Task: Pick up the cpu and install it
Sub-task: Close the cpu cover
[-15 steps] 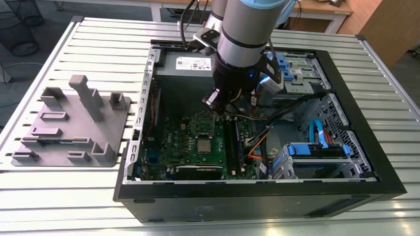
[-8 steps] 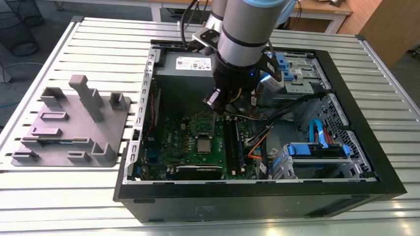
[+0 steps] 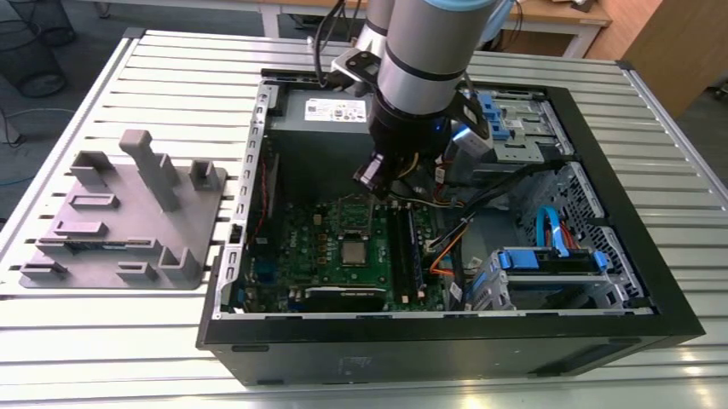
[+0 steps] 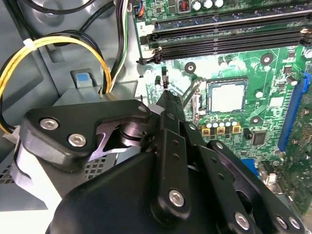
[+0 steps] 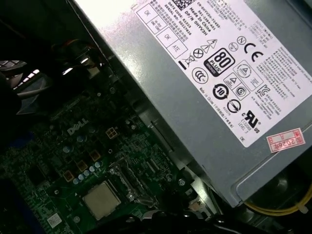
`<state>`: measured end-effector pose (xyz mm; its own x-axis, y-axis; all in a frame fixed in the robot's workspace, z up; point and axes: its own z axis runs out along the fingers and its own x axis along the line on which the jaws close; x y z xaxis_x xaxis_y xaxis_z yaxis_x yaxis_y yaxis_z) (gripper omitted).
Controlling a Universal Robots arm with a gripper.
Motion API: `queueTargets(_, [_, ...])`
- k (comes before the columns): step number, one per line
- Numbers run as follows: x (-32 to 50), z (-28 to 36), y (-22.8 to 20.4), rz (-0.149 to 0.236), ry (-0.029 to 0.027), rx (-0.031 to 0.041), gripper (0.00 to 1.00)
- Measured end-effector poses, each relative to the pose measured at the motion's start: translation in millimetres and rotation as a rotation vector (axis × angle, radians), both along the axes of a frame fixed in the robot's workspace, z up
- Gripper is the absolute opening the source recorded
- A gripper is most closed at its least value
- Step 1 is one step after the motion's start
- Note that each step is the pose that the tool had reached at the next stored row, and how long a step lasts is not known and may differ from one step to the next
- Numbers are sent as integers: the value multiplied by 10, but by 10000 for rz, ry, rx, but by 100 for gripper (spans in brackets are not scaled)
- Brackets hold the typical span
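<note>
Silver-grey cpu (image 4: 227, 96) flat in socket (image 4: 209, 97)

the arm (image 3: 424, 60) is a silver-grey tube with a black band, a pale blue cap (image 3: 455, 4) and a black lower part. black cables (image 3: 332, 34) run beside it. the hand (image 4: 168, 100) is built of matte black plates and links with silver screws (image 4: 176, 197).

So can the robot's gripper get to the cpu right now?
Probably yes. The cpu sits uncovered on the green board, and the gripper hangs close above the board beside it, with nothing between them.
</note>
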<state>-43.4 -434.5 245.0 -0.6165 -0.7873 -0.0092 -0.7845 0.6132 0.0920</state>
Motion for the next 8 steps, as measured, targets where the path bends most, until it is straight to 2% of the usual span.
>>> queueTargets(8, [0,14,-9,231,-1,-3,11])
